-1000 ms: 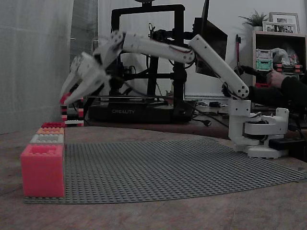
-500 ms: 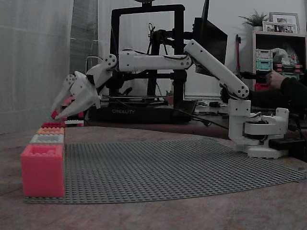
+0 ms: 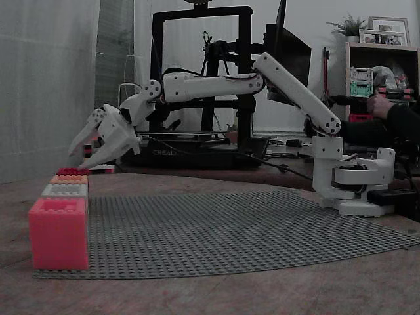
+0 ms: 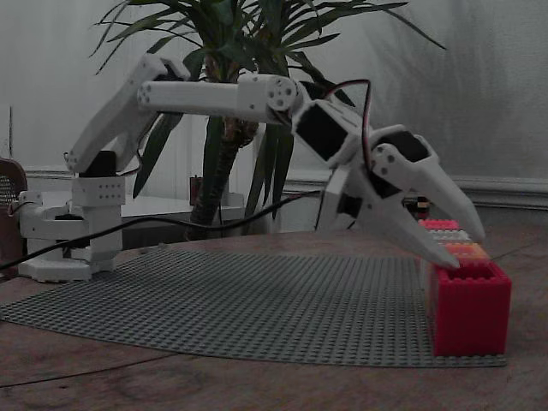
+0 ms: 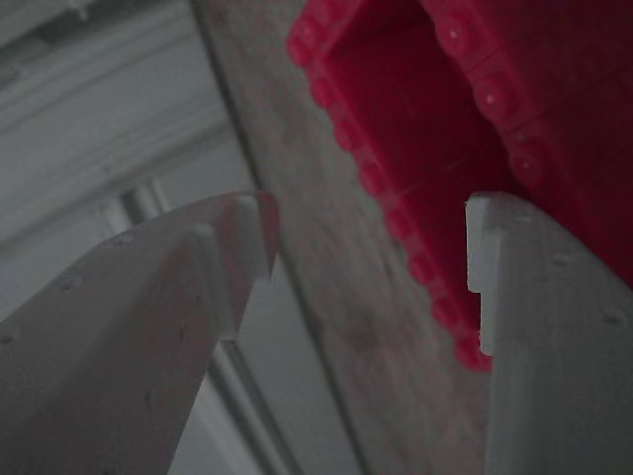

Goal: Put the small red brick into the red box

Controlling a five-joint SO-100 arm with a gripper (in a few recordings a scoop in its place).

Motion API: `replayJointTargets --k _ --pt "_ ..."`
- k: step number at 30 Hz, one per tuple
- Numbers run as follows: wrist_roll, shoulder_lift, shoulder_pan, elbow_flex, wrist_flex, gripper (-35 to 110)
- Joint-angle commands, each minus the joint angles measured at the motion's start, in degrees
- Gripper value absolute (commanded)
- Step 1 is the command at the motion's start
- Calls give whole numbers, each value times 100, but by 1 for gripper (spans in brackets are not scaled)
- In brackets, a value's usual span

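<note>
The red box (image 4: 469, 308) stands at the end of a row of toy-brick boxes, nearest the camera in one fixed view and farthest (image 3: 72, 171) in the other. My white gripper (image 4: 467, 248) hangs open just above its rim, fingers tilted down. It also shows over the row's far end (image 3: 77, 159). In the wrist view the gripper (image 5: 371, 237) is partly open, and the red box (image 5: 415, 99) with its studded rim lies below the right finger (image 5: 554, 327). The small red brick is hidden; nothing sits between the fingers.
An orange box (image 3: 69, 179), a grey box (image 3: 64, 190) and a salmon-pink box (image 3: 58, 233) line the left edge of the grey studded baseplate (image 3: 230, 230). A black 3D printer (image 3: 197, 85) stands behind the arm. A potted plant (image 4: 231, 103) rises behind.
The arm has swung down and to the left, bringing the gripper from well above the row to just over the red box. The jaws opened partly.
</note>
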State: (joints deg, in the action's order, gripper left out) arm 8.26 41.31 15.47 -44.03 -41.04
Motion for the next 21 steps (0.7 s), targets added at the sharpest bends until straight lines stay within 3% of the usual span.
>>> replayJointTargets --k 1,3,15,21 --pt "35 1617 -9 -976 369 9" --pt "-35 2584 -88 -1863 501 0" --pt "-1819 8183 -1160 -8561 193 0" --pt "-1802 11188 -1600 -11206 -1020 0"
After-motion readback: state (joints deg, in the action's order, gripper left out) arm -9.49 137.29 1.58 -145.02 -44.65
